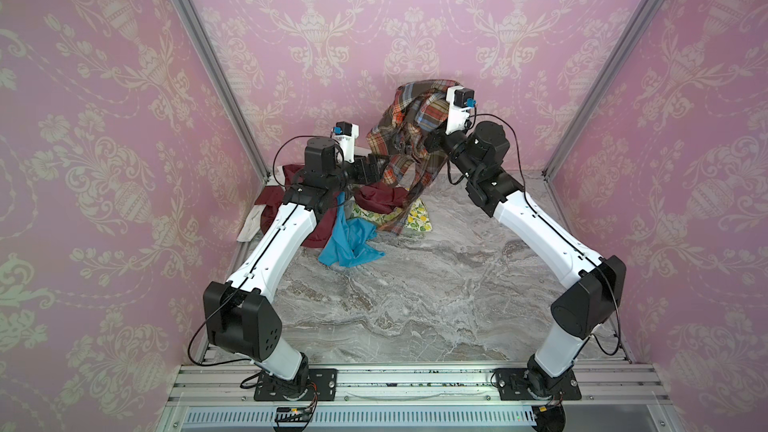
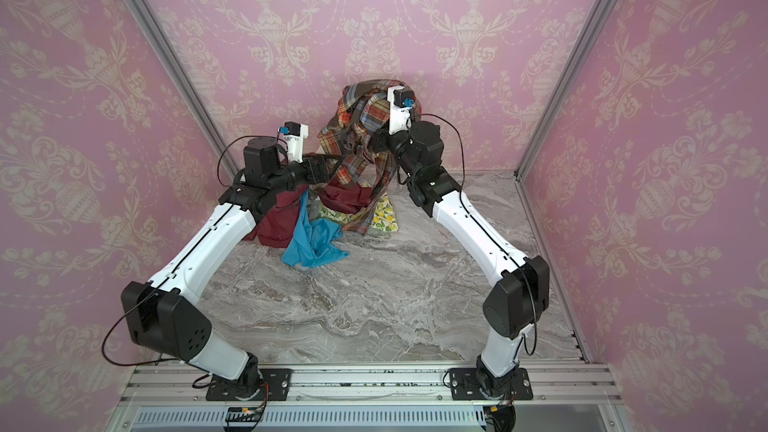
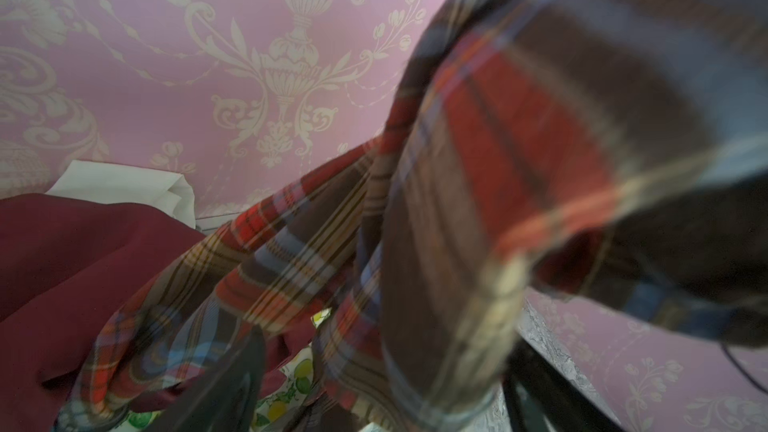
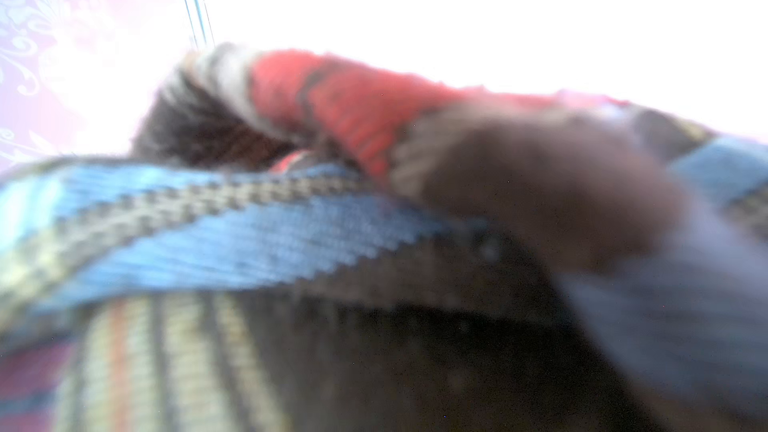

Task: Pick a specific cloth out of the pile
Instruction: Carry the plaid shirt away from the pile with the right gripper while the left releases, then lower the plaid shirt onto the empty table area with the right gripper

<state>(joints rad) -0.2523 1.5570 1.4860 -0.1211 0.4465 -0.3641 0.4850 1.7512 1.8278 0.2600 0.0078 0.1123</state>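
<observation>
Bare worktop (image 1: 415, 305) came first, then the pile (image 1: 384, 197), blue cloth (image 1: 349, 243) at its near edge. Above the pile the cloth (image 1: 409, 118) hung near upright, tail trailing onto it, upper folds clamped in the closed jaws of the right arm (image 1: 536, 222); jaws of the left arm (image 1: 274, 238) gaped wide beside its folds.

Robot test booth — wallpapered panels (image 1: 374, 14), aluminium frame (image 1: 415, 382), marble-print tabletop (image 1: 415, 305).
</observation>
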